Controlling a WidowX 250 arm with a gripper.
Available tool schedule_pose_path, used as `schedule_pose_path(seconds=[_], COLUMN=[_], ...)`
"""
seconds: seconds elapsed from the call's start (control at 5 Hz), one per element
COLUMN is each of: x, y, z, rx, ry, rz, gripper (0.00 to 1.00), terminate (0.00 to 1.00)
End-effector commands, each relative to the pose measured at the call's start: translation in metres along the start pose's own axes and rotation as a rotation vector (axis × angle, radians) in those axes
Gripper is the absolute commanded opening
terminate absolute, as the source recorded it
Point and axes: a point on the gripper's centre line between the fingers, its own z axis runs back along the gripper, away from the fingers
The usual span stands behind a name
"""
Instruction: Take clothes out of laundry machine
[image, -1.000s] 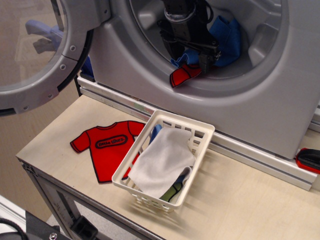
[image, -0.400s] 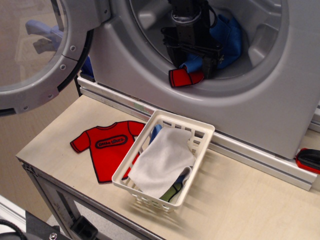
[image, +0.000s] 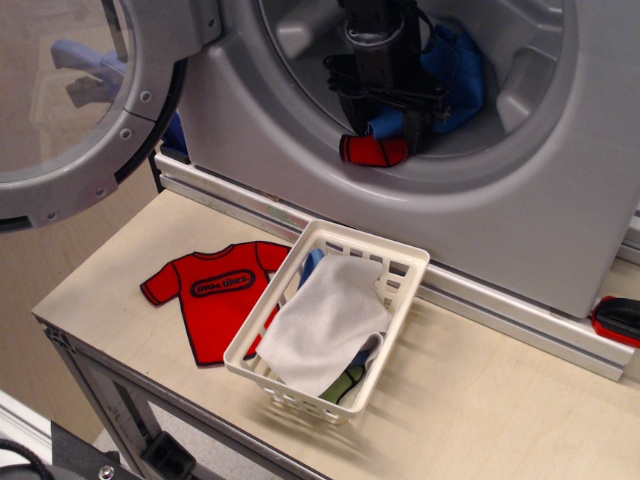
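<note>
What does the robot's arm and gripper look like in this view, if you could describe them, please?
The gripper and arm are black throughout, blocky and angular with hard edges. A thin light band or cable crosses the arm just above the gripper body. No markings or labels are legible.

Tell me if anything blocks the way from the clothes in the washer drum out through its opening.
Nothing visible does. The round see-through door is swung open to the left, and the grey washer's drum mouth is clear in front of the small red garment and bright blue cloth. Only the robot's black hand is there.
</note>
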Motion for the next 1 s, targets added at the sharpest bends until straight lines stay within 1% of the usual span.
schedule_pose_path(seconds=[0.0,0.2,0.4,0.6,0.8], x=[-0.004,-0.021,-0.038,-0.064,-0.092], y=[0.012,0.014,0.013,0.01,0.0], z=[0.013,0.032,0.047,0.062,0.067], rx=[0.024,-0.011,-0.012,-0.032,-0.059], ry=[-0.006,0.006,0.0,0.046,0.116], rz=[-0.002,0.006,0.025,0.03,-0.004], gripper=[0.0,0.0,0.0,0.0,0.0], terminate=[0.0,0.0,0.0,0.0,0.0])
